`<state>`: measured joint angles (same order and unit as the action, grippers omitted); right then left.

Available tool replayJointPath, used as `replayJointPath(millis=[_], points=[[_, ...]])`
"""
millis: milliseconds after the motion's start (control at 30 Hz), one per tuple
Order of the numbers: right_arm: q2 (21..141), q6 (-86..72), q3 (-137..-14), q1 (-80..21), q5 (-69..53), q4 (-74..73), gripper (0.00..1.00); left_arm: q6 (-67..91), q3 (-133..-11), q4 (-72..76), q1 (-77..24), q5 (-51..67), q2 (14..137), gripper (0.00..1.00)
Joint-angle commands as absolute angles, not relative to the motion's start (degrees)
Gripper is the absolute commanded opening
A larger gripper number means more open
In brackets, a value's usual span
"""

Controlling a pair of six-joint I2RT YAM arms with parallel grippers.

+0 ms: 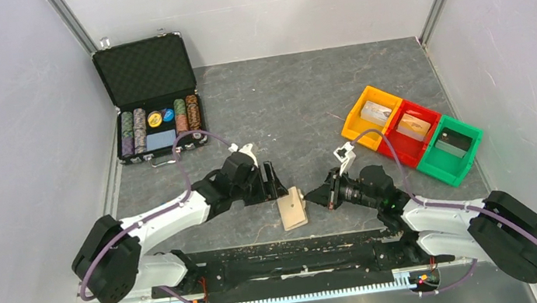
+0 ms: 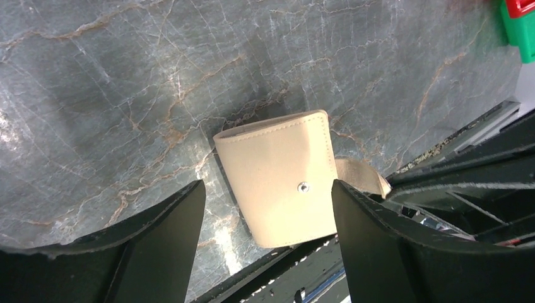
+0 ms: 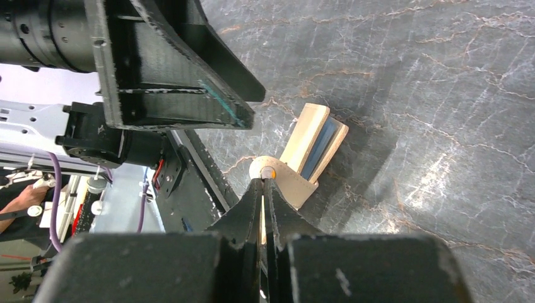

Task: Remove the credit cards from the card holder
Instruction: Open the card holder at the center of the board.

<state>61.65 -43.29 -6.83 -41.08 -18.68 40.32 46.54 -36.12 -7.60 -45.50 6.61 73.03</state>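
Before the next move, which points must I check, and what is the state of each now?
1. Left gripper open, straddling the card holder: ok.
2. Right gripper shut on the tab: ok.
3. Card holder opened: not ok; leaves only slightly parted, blue lining showing.
4. Credit cards in sight: not ok, none visible.
5. Left fingers touching the card holder: cannot tell.

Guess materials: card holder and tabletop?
Card holder: matte tan leather or faux leather, going by stitched edges; small metal-looking snap stud. Tabletop: grey marble-look surface with rusty veins, faint sheen; real stone or printed laminate, cannot tell.
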Motion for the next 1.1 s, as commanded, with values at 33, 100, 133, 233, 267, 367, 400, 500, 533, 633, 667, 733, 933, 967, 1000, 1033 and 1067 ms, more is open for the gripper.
replayJointPath(millis=[33, 100, 133, 233, 267, 367, 400, 500, 533, 633, 667, 733, 933, 967, 1000, 1033, 1067], points=[[61.37, -44.05, -7.69, -40.96, -20.72, 46.02, 0.0, 43.08, -40.19, -6.17, -45.7, 8.14, 76.83, 0.8], [61.6, -44.11, -7.69, -40.96, -21.09, 46.92, 0.0, 43.2, -41.13, -5.69, -45.75, 9.05, 78.62, 0.81], [61.76, -44.13, -7.72, -40.91, -21.24, 47.19, 0.0, 43.32, -41.66, -5.39, -45.84, 9.44, 79.57, 0.81], [62.27, -44.21, -7.61, -40.95, -21.76, 47.96, 0.0, 43.51, -42.91, -4.83, -46.13, 9.93, 81.13, 0.82], [62.39, -44.17, -7.53, -40.91, -21.86, 48.15, 0.0, 43.42, -43.33, -4.77, -46.23, 9.98, 81.48, 0.82], [62.72, -44.07, -7.28, -40.96, -22.03, 48.58, 0.0, 43.42, -44.11, -4.83, -46.4, 9.67, 82.81, 0.82], [62.84, -44.03, -7.13, -40.94, -22.01, 48.84, 0.0, 43.5, -44.27, -4.88, -46.45, 9.67, 83.23, 0.82], [63.42, -44.04, -6.94, -40.96, -22.02, 49.39, 0.0, 43.51, -44.73, -5.48, -46.8, 9.7, 84.61, 0.82], [63.61, -44.03, -6.88, -40.95, -22.08, 49.55, 0.0, 43.43, -44.74, -5.66, -46.84, 9.71, 84.85, 0.81], [63.59, -43.57, -6.88, -40.95, -21.37, 48.95, 0.0, 43.01, -44.99, -6.75, -47.19, 9.17, 84.94, 0.79], [63.38, -43.13, -7.02, -40.95, -20.92, 48.36, 0.0, 42.67, -45.29, -7.79, -47.2, 8.69, 84.69, 0.76], [62.8, -41.77, -7.58, -40.87, -19.58, 45.64, 0.0, 41.82, -45.93, -10.15, -47.2, 6.96, 83.86, 0.72], [60.47, -36.78, -8.83, -40.2, -13.96, 36.09, 0.0, 40.04, -46.67, -14.78, -47.2, 2.94, 80.47, 0.38], [60.27, -35.77, -8.89, -40.08, -12.75, 34.78, 0.0, 39.9, -46.62, -15.25, -47.2, 2.48, 80.28, 0.32], [60.06, -35.09, -8.92, -39.75, -11.53, 33.33, 0.0, 39.68, -46.5, -15.58, -47.15, 2.18, 80.09, 0.28], [59.95, -34.51, -8.91, -39.43, -10.84, 32.33, 0.0, 39.45, -46.3, -15.7, -47.2, 1.99, 79.98, 0.23], [59.78, -33.93, -8.87, -39.16, -10.39, 31.51, 0.0, 39.24, -46.06, -15.67, -47.15, 1.86, 79.74, 0.19]])
